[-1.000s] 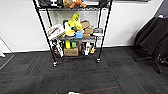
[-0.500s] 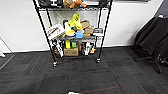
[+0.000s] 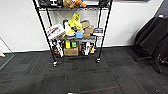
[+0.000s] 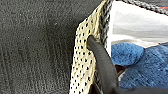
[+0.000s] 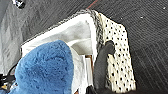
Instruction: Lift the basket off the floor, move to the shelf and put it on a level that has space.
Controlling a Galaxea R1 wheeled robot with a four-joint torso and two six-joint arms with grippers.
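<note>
— Left gripper, entry: one dark finger is lying down the outer wall, apparently clamping at the rim; its partner is hidden.

— Right gripper: a dark finger is pressing the outer wall likewise; the grip is appearing closed.

Head view across the interval: the shelf sits at essentially the same size and place in frame as before, consistent with little or no camera travel over the floor.
</note>
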